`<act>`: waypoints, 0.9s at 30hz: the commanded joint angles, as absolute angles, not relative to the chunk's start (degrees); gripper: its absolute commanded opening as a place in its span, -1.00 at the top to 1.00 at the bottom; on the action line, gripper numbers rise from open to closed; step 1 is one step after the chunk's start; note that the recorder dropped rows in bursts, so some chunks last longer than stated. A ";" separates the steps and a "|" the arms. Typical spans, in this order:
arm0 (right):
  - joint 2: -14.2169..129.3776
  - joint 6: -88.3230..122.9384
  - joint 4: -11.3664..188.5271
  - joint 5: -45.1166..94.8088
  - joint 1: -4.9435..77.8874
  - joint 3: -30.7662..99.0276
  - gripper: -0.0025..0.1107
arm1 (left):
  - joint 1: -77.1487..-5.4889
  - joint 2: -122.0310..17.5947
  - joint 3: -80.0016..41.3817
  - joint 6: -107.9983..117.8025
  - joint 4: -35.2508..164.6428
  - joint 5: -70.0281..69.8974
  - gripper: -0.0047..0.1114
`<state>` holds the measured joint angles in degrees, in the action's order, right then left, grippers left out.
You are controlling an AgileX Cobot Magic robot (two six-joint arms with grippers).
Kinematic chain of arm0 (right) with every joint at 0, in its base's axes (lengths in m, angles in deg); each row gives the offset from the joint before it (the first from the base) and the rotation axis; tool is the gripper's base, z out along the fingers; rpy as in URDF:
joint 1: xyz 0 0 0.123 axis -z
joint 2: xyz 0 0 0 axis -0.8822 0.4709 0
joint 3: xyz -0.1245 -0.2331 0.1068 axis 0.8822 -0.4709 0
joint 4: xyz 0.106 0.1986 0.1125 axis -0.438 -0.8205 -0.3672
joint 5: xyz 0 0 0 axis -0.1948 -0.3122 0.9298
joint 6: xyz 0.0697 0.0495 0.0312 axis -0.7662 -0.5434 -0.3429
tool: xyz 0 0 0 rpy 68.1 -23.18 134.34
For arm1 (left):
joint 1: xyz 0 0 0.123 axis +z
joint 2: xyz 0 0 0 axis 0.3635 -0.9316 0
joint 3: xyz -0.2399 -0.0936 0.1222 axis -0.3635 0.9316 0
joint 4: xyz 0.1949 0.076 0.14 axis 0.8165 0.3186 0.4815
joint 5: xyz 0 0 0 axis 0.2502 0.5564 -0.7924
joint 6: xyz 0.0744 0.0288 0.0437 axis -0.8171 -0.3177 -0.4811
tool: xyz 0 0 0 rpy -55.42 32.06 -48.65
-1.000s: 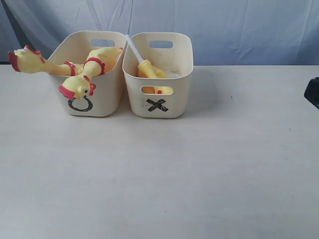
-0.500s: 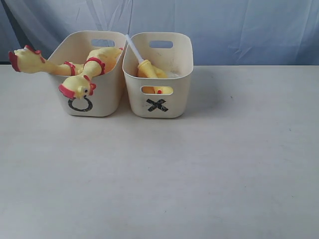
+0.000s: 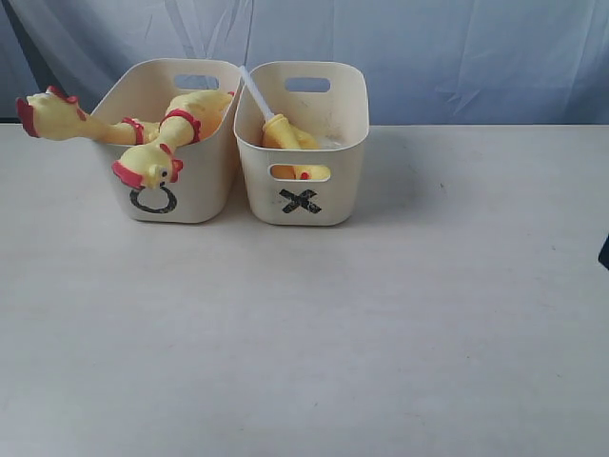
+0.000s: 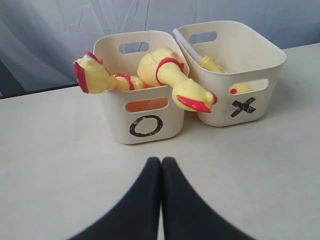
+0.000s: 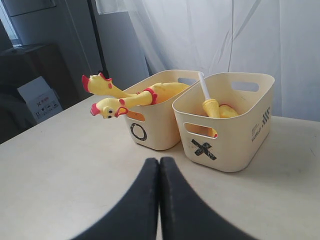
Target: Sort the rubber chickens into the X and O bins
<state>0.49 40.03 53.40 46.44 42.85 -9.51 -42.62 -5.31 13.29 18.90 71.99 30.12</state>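
Left wrist view: left claw (image 4: 161, 160) pinched fully closed, empty; right claw (image 5: 159, 160) same, nothing held or touched.

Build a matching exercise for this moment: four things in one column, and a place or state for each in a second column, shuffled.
Column 1
1. O bin
2. X bin
3. left gripper
4. white stick

Column 2
A. rises from inside the X bin past its rim
B. shut, holding nothing
C. rubber chickens hang their heads over its rim
D. stands to the right of its twin in the exterior view

Pairs: 1-C, 2-D, 3-B, 4-A
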 commanded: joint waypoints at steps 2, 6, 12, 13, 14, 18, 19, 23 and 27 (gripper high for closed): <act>0.11 40.11 53.39 46.06 42.82 -9.98 0.97 | -42.62 -4.99 13.53 18.83 72.25 30.46 0.92; 0.11 40.11 53.25 46.04 42.82 -9.98 0.97 | -42.62 -4.99 13.53 18.83 72.25 30.46 0.92; -1.72 40.08 53.26 46.04 44.43 -9.98 0.97 | -40.03 -2.86 13.53 18.83 72.05 30.35 0.92; -2.19 40.08 53.26 46.04 45.21 -9.98 0.97 | -39.09 -2.16 13.53 18.83 72.05 30.35 0.92; -2.82 39.98 53.26 46.04 46.25 -9.98 0.97 | -37.81 -1.23 13.53 18.83 72.05 30.35 0.92; -5.15 39.98 53.26 46.04 50.52 -9.98 0.97 | -31.52 3.29 13.53 18.83 72.05 30.35 0.92; -5.62 39.98 53.26 46.04 51.72 -9.98 0.97 | -30.12 4.33 13.53 18.83 72.05 30.35 0.92; -8.25 39.98 53.26 46.04 56.67 -9.98 0.97 | -24.26 8.98 13.53 18.83 72.17 30.35 0.92; -10.94 39.98 53.26 46.14 60.74 -9.98 0.97 | -21.23 13.12 13.53 18.83 72.45 30.35 0.92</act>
